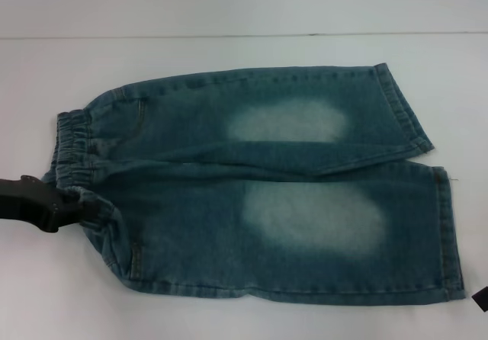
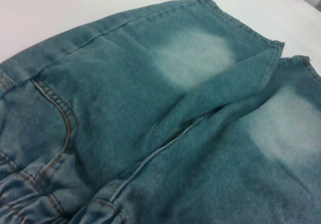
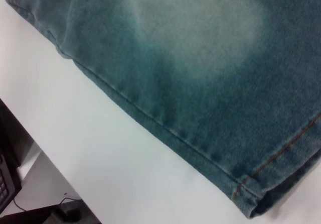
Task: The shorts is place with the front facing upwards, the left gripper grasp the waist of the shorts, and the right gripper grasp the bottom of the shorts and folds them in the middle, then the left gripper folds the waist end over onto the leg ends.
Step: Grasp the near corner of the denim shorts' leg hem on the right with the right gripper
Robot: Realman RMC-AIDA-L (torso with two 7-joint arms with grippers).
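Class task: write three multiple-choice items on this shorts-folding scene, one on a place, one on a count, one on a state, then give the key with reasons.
1. Where is the left gripper?
A. at the waistband
B. at a leg hem
C. off the table

2. How many faded patches show on the shorts?
A. one
B. two
C. four

3. The shorts lie
A. folded in half
B. rolled up
C. spread flat

Key: A, it meets the elastic waistband; B, one pale patch per leg; C, both legs lie open on the table.

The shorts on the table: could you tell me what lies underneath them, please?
Around the shorts only the white table shows, so they lie flat on it. The left gripper meets the waistband's near end. Anything beneath the denim is covered and cannot be seen.
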